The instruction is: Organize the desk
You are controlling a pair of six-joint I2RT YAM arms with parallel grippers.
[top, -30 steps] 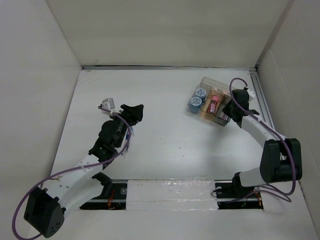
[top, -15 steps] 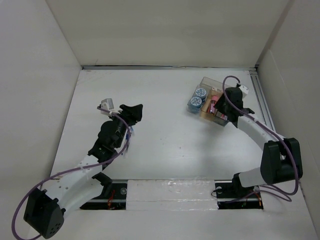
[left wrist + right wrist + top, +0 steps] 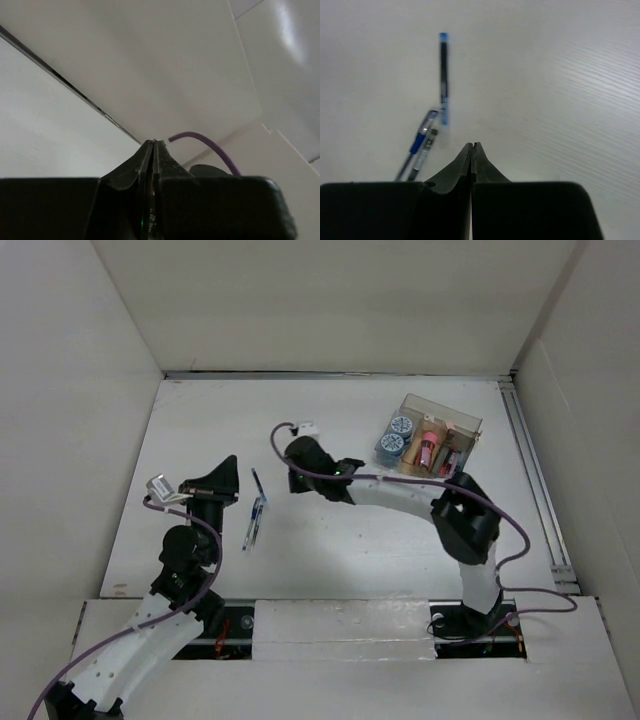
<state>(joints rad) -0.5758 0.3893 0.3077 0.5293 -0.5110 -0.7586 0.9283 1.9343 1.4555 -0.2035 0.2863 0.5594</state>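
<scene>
- A plain, pale back wall (image 3: 340, 300) stood upright behind the desk (image 3: 330, 565).
- A left wall (image 3: 60, 420) and a right wall (image 3: 595, 470) of the same matte pale board closed in the two sides.
- A thin dark seam (image 3: 340, 374) ran where the back wall met the white tabletop.
- A silvery strip (image 3: 530, 470) lay along the tabletop's right edge.
- A white ledge (image 3: 340, 625) crossed the near edge.
- The light was soft and even, leaving only faint grey shadows.

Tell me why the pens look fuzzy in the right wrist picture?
Right wrist view: the pens look soft, blurred or out of focus, and the shut right pincer is a dark shape. Top external view: even light, pens crisper but tiny. Left wrist view: a bright sheen on the white wall.
</scene>
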